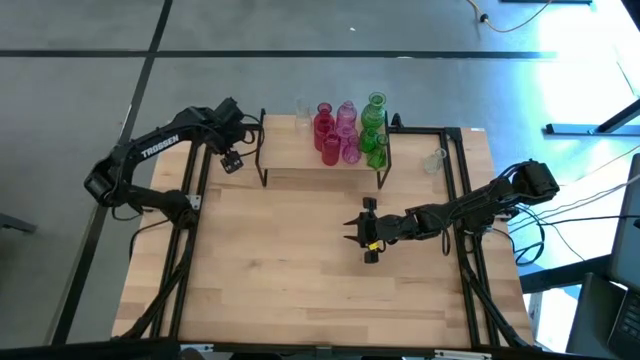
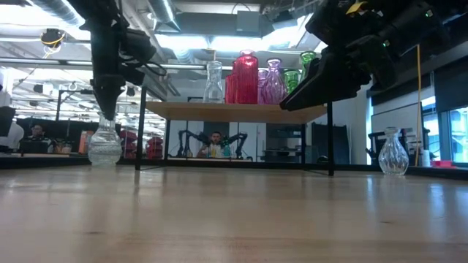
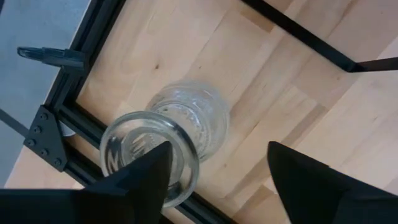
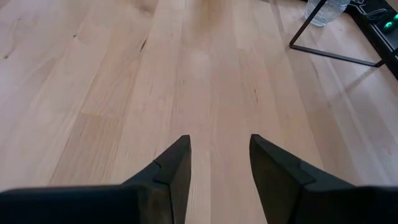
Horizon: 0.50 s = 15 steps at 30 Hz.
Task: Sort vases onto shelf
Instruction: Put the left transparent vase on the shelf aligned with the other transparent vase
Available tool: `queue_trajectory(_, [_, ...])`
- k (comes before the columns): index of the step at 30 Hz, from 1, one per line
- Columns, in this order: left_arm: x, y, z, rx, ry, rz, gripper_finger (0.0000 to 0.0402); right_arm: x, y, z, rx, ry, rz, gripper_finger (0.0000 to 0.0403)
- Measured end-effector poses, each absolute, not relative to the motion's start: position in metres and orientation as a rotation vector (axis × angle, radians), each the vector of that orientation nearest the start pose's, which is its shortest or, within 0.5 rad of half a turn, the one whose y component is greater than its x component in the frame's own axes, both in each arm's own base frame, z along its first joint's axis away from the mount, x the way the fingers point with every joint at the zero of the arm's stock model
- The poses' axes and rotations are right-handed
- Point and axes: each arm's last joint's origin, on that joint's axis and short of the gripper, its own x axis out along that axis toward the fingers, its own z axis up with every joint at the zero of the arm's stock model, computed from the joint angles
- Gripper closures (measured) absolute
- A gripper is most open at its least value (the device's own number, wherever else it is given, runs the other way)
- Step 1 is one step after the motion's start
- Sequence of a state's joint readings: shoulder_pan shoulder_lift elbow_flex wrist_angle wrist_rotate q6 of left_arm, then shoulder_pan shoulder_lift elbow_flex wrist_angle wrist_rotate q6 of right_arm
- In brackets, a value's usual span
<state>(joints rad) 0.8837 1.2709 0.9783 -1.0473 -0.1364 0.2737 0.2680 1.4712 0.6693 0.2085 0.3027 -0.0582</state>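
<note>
Jaws of your left gripper (image 3: 217, 180) stand apart, one finger over the clear ribbed glass vase (image 3: 186, 121) at the table's far-left edge; right gripper (image 4: 214, 165) waits parted, empty, mid-table.

Top-down, the clear vase (image 1: 232, 160) by the shelf's (image 1: 300, 158) left end is hidden under the left gripper (image 1: 232, 161). In the left wrist view its mouth (image 3: 149, 157) is partly covered by one finger (image 3: 146, 177), and whether the fingers touch the glass cannot be told. On the shelf, the pink (image 1: 347, 135) and green vases (image 1: 374, 130) overlap, so their count is unclear. The right wrist view cuts off the far clear vase (image 4: 326, 11) at the frame edge.
</note>
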Motion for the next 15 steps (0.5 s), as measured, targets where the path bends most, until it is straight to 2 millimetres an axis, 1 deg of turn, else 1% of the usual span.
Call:
queue_trajectory(8, [0.1337,0.1694,0.2486,-0.263,1.401,0.646,0.0237,0.2783,0.0675,0.1784,-0.224,0.571,-0.017,0.0256])
queue_trajectory(15, [0.1333,0.1704,0.2489,-0.240,1.413,0.673,0.0317,0.2783,0.0675,0.1784,-0.224,0.571,-0.017,0.0256])
